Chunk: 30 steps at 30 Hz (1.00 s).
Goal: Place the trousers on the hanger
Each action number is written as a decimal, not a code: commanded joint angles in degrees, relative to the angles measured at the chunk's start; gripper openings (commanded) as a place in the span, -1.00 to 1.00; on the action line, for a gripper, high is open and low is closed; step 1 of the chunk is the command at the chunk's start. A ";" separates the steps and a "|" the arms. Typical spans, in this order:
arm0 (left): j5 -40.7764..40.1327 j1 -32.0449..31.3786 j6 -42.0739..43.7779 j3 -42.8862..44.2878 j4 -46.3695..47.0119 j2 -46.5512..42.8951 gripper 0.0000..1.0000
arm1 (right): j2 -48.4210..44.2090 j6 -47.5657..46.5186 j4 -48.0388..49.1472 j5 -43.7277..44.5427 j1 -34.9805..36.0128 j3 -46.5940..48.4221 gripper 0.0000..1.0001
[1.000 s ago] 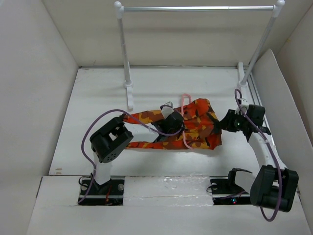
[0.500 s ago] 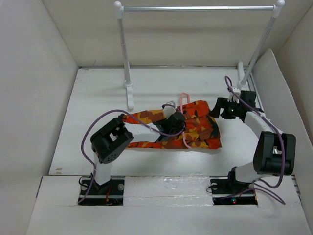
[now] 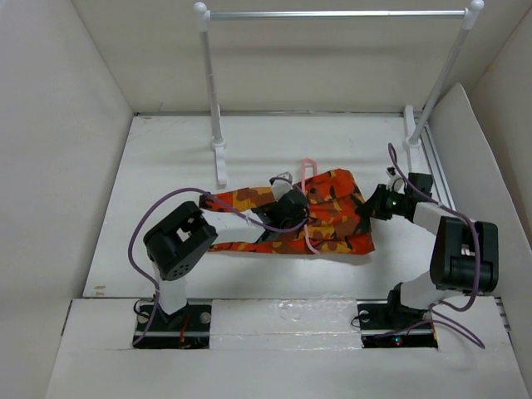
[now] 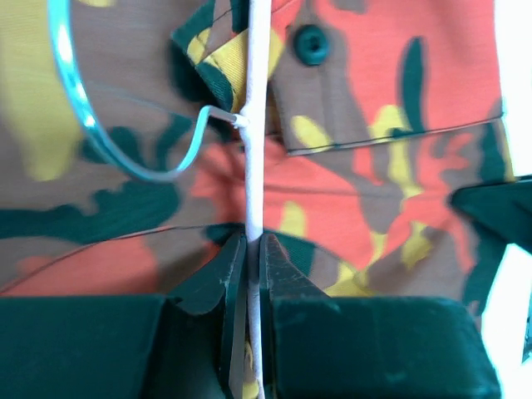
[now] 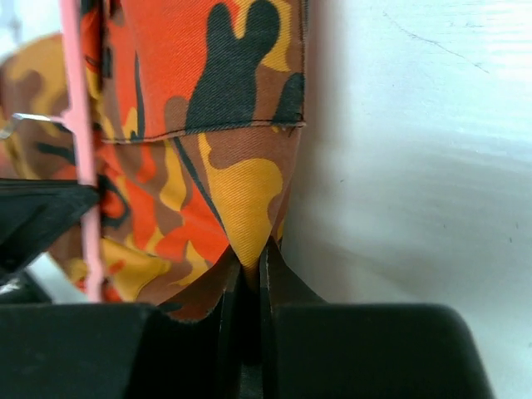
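The camouflage trousers lie folded on the white table, legs trailing left. The thin pink hanger rests across them, one end poking out at the far side. My left gripper sits over the trousers' middle and is shut on the hanger's bar; the metal hook curves to the left in the left wrist view. My right gripper is at the trousers' right edge, shut on a pinch of the trousers' cloth, with the pink hanger showing at the left.
A white-posted rail with a silver bar stands at the back. White walls enclose the table, with a slanted panel close to the right arm.
The right gripper came down at the trousers' right edge and shut on the cloth. The left gripper kept its hold on the hanger.
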 commanded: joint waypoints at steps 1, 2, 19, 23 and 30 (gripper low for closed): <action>-3.29 2.72 3.82 -4.70 -7.29 -4.15 -1.00 | -3.97 2.86 8.11 1.14 -5.43 0.70 -1.00; -3.98 2.73 4.44 -5.32 -7.38 -4.85 -1.00 | -4.40 2.95 8.02 1.32 -6.32 1.14 -1.00; -4.34 2.73 12.87 -8.50 -8.88 -7.41 -1.00 | 4.01 0.41 6.54 -1.41 -9.85 9.11 -1.00; -7.32 0.00 14.56 -3.58 -14.49 -4.69 -1.00 | 5.35 -0.74 6.00 2.71 -6.86 10.72 -1.00; -8.55 -0.52 9.46 -0.33 -16.07 -7.93 -1.00 | 2.71 -1.71 0.91 7.47 -4.66 9.93 -1.00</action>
